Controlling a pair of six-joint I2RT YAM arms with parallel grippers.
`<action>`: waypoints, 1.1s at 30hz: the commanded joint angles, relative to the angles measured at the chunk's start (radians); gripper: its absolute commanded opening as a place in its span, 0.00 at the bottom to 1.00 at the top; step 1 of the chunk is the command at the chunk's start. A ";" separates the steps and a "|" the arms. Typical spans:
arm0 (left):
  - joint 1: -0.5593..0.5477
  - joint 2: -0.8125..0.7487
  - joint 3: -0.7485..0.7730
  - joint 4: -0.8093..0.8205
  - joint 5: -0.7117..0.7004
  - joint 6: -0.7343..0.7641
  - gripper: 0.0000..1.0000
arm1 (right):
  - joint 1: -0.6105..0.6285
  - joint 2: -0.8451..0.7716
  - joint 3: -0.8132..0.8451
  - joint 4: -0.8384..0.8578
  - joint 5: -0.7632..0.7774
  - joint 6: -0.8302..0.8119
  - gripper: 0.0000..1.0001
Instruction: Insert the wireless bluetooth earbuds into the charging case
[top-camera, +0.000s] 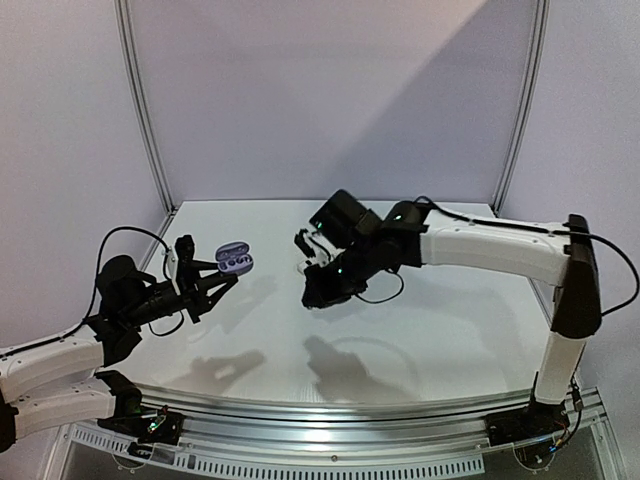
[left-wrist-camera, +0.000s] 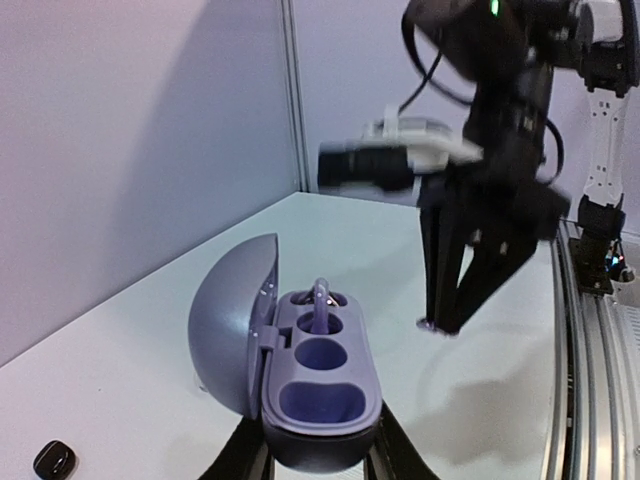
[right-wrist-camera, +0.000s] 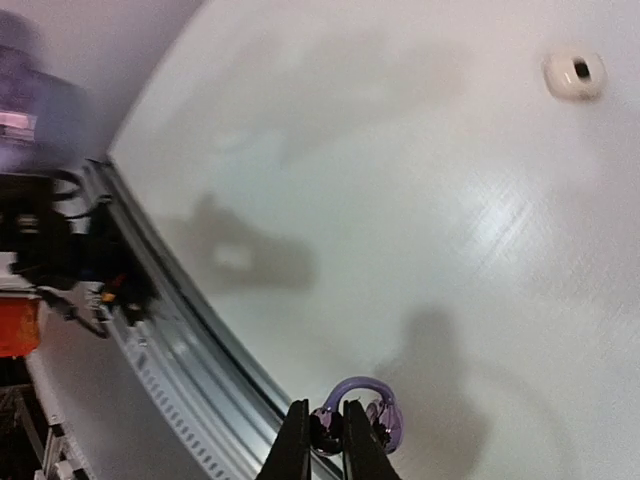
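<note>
Closest up: lilac pebble-shaped plastic charging case (left-wrist-camera: 322, 405), lid flipped open to the left, clamped at the sides by the left gripper (left-wrist-camera: 315, 465) and held up above the white table (left-wrist-camera: 150, 340). One lilac earbud (left-wrist-camera: 320, 298) sitting in the far slot. Off to the right, not touching the case, right gripper (right-wrist-camera: 325, 425) pressed onto a second lilac hooked earbud (right-wrist-camera: 364, 412) in mid-air. Small black earbud (left-wrist-camera: 54, 458) lying on the table; small white earbud (right-wrist-camera: 573, 74) lying well away too.

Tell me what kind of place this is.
Probably a robotics lab cell: bare white table, plain walls with metal frame posts, and left arm and right arm bolted to an aluminium rail at its edge.
</note>
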 joint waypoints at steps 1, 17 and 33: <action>0.006 0.018 0.038 -0.006 0.095 -0.048 0.00 | -0.007 -0.165 -0.005 0.287 -0.214 -0.110 0.04; -0.050 0.106 0.271 -0.024 0.639 -0.170 0.00 | -0.017 -0.093 0.253 0.589 -0.856 -0.156 0.03; -0.079 0.086 0.330 -0.201 0.452 -0.230 0.00 | 0.029 -0.149 0.182 0.490 -0.708 -0.244 0.00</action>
